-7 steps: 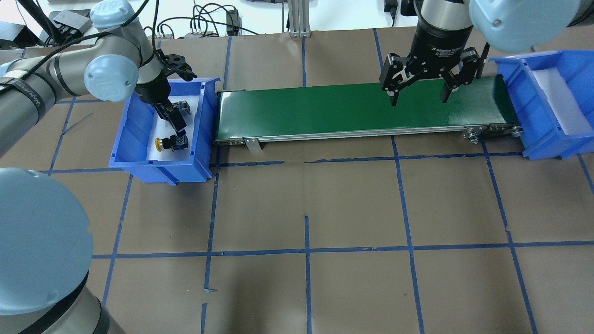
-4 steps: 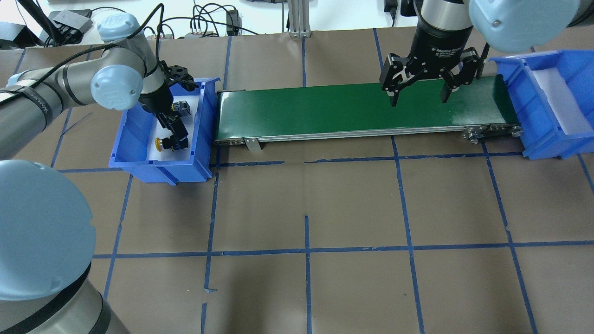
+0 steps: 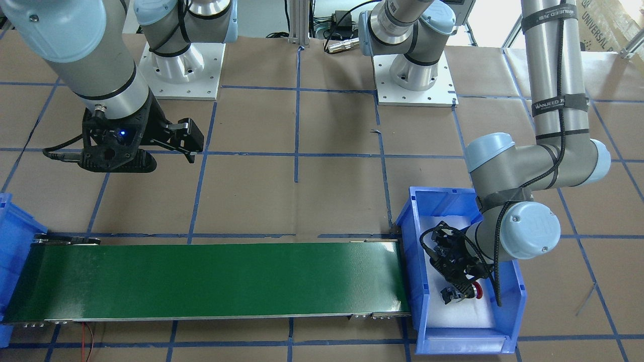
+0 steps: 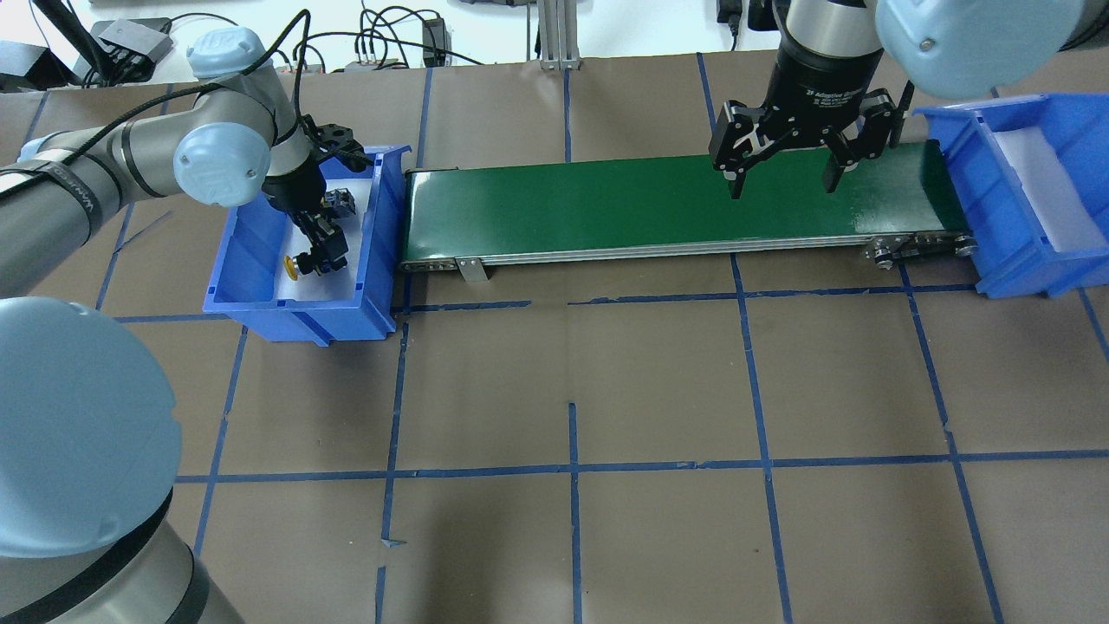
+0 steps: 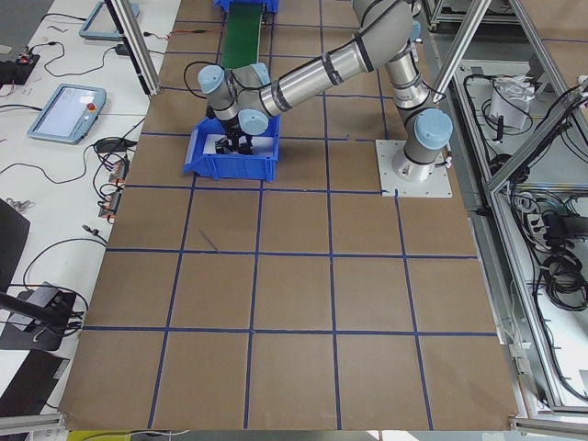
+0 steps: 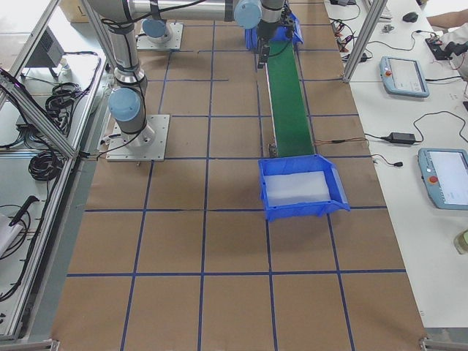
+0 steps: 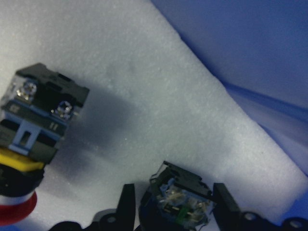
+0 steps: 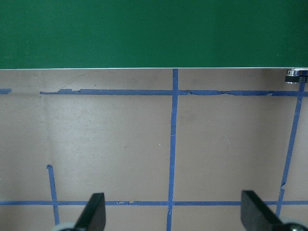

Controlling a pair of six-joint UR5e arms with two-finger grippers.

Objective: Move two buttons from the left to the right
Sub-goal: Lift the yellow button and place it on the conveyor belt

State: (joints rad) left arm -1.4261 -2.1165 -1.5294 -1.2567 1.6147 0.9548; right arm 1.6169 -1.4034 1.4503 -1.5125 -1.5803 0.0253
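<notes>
The yellow button (image 4: 293, 264) lies in the left blue bin (image 4: 295, 308). My left gripper (image 4: 319, 253) reaches down into the bin and is closing on its black body, which the left wrist view shows end-on (image 7: 179, 202) between the fingers. The red button (image 7: 36, 125) lies free on the white foam beside it. Its body (image 4: 343, 201) shows at the bin's far right, and its red cap (image 3: 477, 293) shows in the front view. My right gripper (image 4: 780, 184) hangs open and empty over the right end of the green conveyor belt (image 4: 606, 204).
A second blue bin (image 4: 1022, 260) with a white liner stands at the belt's right end. The brown table has a blue tape grid. The left bin's walls stand close around my left gripper. Cables lie along the table's far edge.
My left arm has shifted a little and its fingers are closing on the yellow button, which has moved slightly toward the bin's left. The right arm has not moved.
</notes>
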